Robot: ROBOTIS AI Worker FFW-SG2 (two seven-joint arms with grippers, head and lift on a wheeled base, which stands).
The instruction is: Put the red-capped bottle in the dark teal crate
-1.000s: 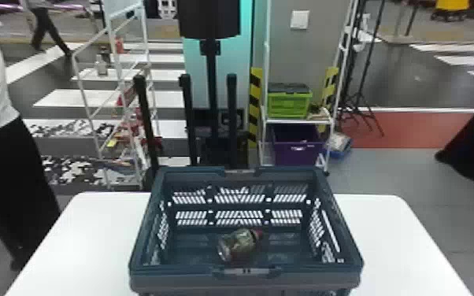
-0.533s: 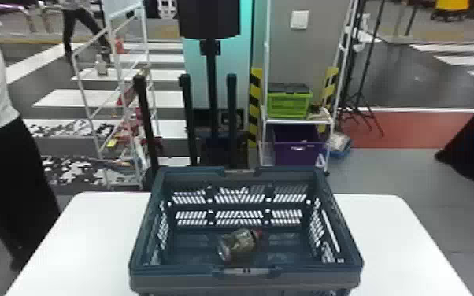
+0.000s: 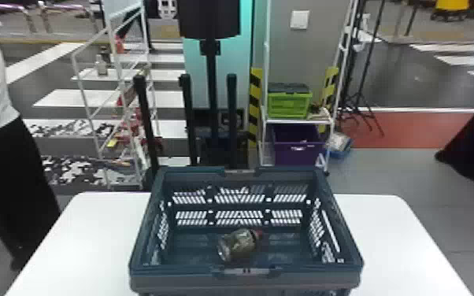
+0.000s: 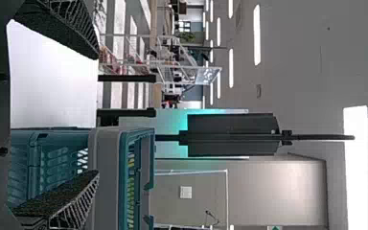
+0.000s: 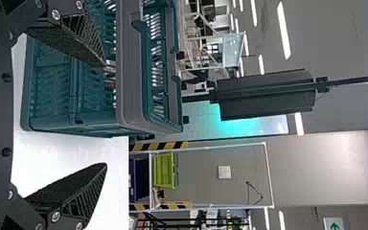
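Bottle (image 3: 235, 246) in crate (image 3: 169, 272), cap (image 3: 258, 235) ~2 o'clock, prob. light, slick, best held mid-body; L gripper (image 4: 97, 115) & R gripper (image 5: 105, 115) wide.

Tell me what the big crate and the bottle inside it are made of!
The crate looks like hard, fairly dull plastic: it has moulded-looking slots and a thick, smooth rim. The bottle looks see-through and shiny, with a pale glint at its base, so it could be plastic or glass. Its red cap is probably plastic.

Left gripper (image 4: 98, 115) — fingers spread; right gripper (image 5: 106, 115) — likewise open.
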